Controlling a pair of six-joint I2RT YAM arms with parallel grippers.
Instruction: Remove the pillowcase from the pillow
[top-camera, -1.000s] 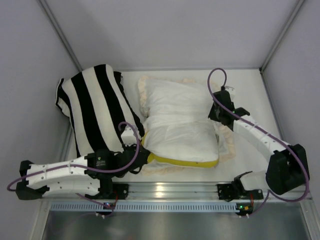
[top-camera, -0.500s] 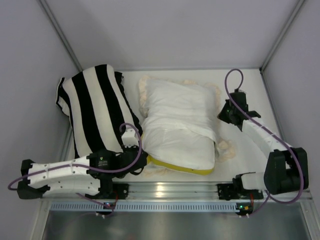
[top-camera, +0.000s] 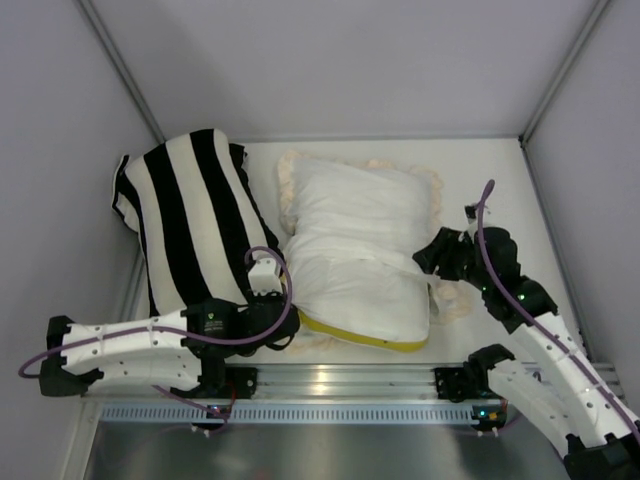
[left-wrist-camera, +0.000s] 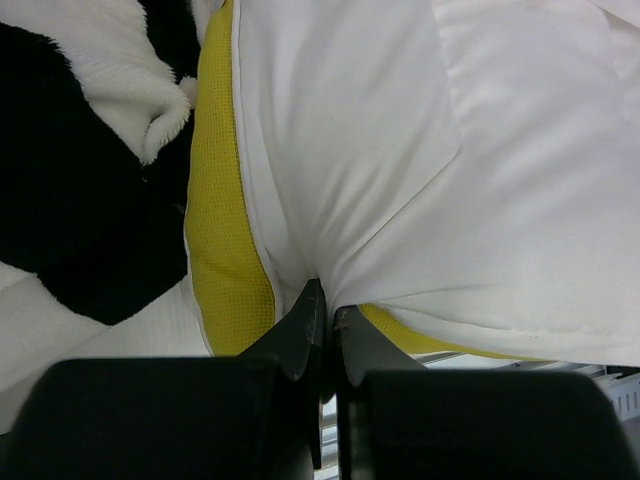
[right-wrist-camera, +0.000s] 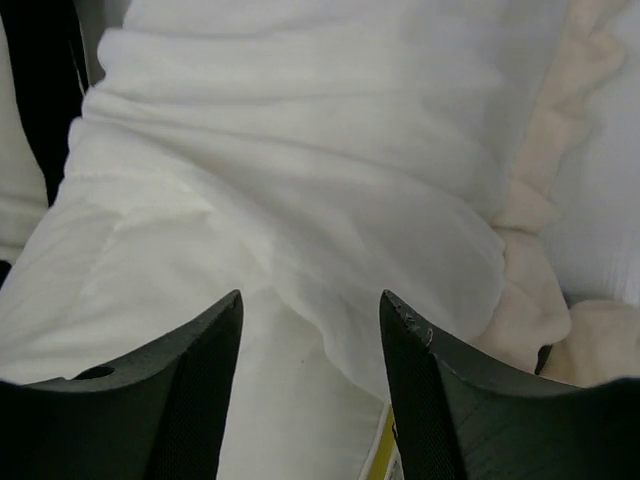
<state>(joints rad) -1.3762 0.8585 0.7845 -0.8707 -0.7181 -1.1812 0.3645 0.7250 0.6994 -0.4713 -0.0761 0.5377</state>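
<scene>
I see the pillow (top-camera: 365, 300) lying flat in the middle of the table (top-camera: 495, 170), plump and white, with its yellow band bare along the near edge. The pillowcase (top-camera: 350, 200), cream-white face out, covers the far half. Its ruffled frill shows along the far and right sides.
</scene>
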